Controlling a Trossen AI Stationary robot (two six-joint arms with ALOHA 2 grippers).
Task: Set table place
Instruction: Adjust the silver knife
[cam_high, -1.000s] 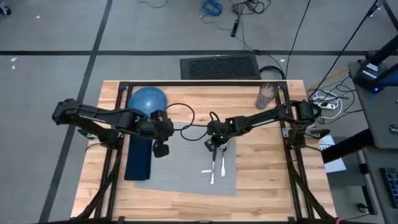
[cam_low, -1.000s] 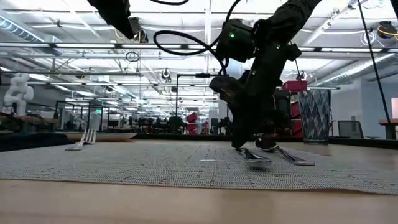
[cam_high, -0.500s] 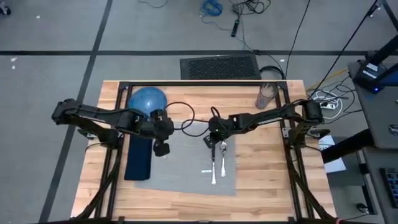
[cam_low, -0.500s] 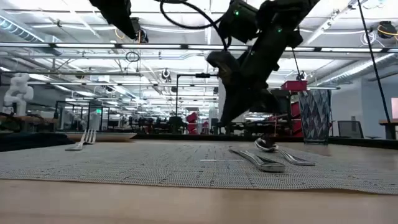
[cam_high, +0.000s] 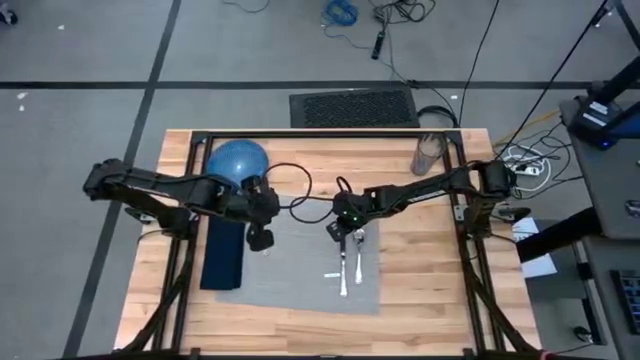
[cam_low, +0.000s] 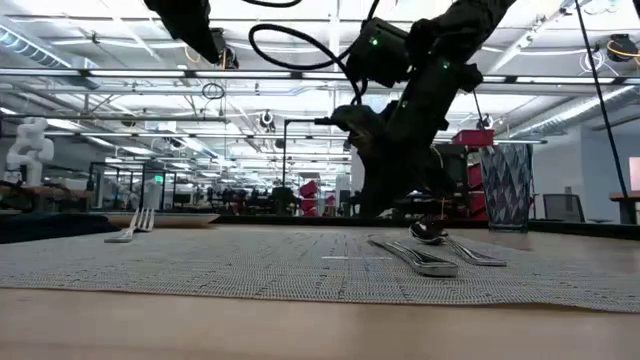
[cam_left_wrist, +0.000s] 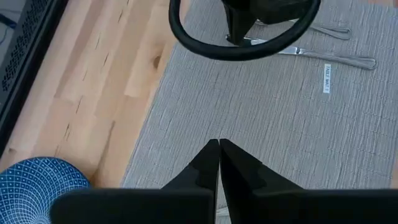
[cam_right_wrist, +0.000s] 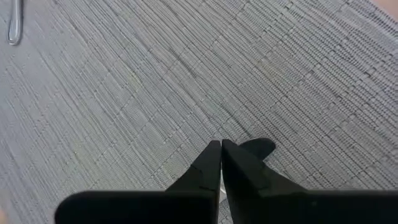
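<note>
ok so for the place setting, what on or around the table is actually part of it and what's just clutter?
Part of the job:
- grey placemat
- three utensils on the placemat
- blue dish at the far left of the table
- navy napkin beside the placemat
- glass, far right

Just lying about:
- black floor mat beyond the table
- cables on the floor

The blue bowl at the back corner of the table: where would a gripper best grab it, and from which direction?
Probably at the rim. The blue bowl sits upright on the table, beside the placemat, too wide to span, so one finger inside and one outside its thin edge seems best. Come from above, on the side nearest the left gripper, which hovers shut close by.
</note>
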